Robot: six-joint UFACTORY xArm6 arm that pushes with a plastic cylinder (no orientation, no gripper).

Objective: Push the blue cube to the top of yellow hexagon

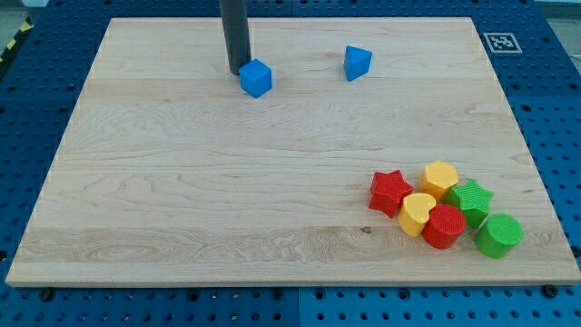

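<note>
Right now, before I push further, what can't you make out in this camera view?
- Contact: my tip sits at the blue cube's upper left; touching or just apart is unclear.
- Rod above the tip: cut off by the view's top edge.
- Cluster: the yellow hexagon, red star and yellow heart overlap, hiding any gaps.

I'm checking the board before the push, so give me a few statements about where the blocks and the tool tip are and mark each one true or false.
1. My tip sits just left of the blue cube. True.
2. The yellow hexagon lies near the view's top. False: it is at lower right, in the cluster.
3. The blue cube touches the yellow hexagon. False: they lie far apart.
4. A red star lies at the cluster's left edge. True.
</note>
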